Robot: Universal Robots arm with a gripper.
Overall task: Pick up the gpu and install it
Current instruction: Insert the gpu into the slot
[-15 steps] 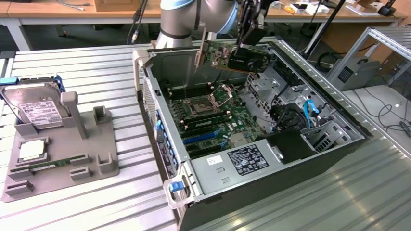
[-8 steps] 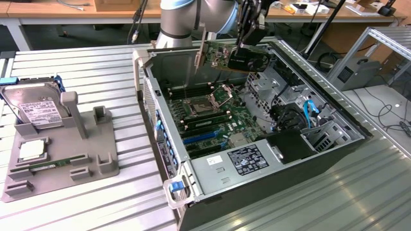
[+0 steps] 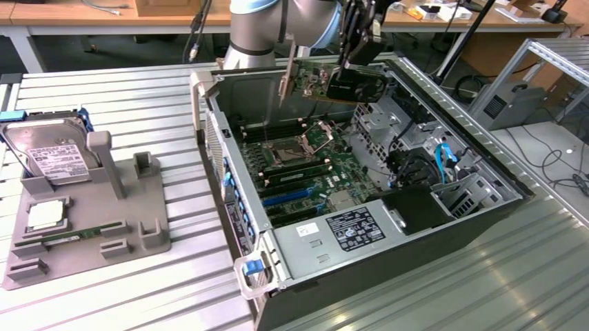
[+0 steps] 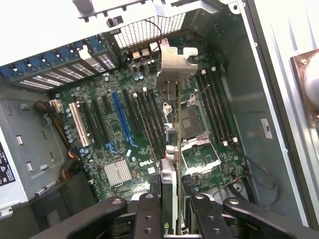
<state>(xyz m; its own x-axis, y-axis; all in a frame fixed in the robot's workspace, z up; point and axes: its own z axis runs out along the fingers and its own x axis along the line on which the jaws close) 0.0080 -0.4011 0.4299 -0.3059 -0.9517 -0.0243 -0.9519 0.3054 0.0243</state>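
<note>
Green gpu (image 3: 318,81) hanging over open computer case (image 3: 501,203), hand (image 3: 357,61) pinching its black cooler end, contact spot hiding behind cooler, arm (image 3: 253,27) being cut off above.

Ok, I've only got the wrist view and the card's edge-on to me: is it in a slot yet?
Observer: No. The gpu hangs in the gripper, up near the rim of the open case and clear of the motherboard.
Operator: And what's outside the case?
Observer: A grey holder on the exterior view's left, with a hard drive propped in it and a memory stick standing on its long edge.
</note>
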